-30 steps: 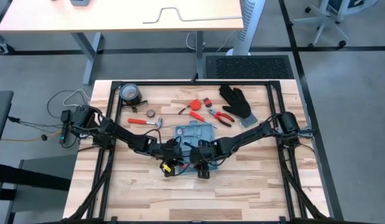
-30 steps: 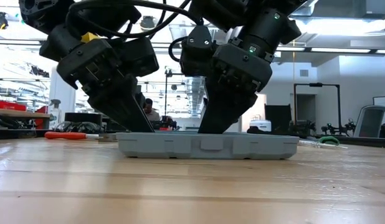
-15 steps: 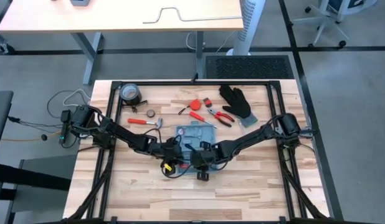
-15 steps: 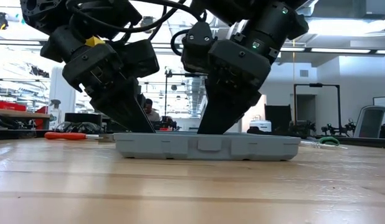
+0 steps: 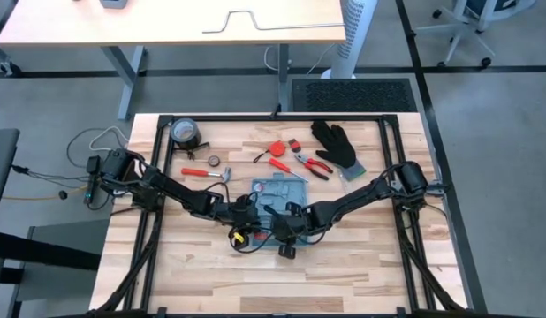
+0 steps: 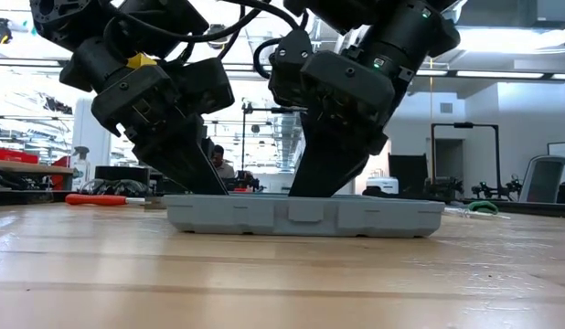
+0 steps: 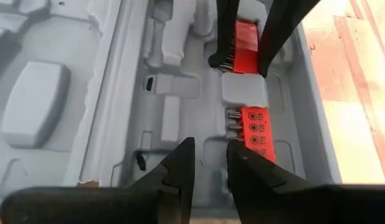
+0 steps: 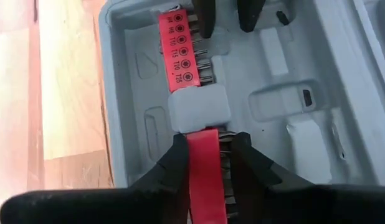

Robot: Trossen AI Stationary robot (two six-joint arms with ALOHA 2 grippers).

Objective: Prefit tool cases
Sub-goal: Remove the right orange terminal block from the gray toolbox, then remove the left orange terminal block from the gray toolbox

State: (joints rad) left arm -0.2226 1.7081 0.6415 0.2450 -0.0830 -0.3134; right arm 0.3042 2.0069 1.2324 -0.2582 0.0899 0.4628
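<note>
The pale planked-wood worktop (image 5: 361,247) carries my open light-blue plastic tool case (image 5: 276,189) at its middle, a flat, round-cornered tray of smooth grey-blue moulded slots, and since a second ago it has barely moved. My right tool (image 8: 208,163) is down inside it with its dark fingers closed on a red bit holder (image 8: 207,177), end to end with a second red bit holder (image 8: 179,46) stamped with size marks. My left tool (image 7: 210,171) sits in the case too, fingers nearly closed on nothing.
</note>
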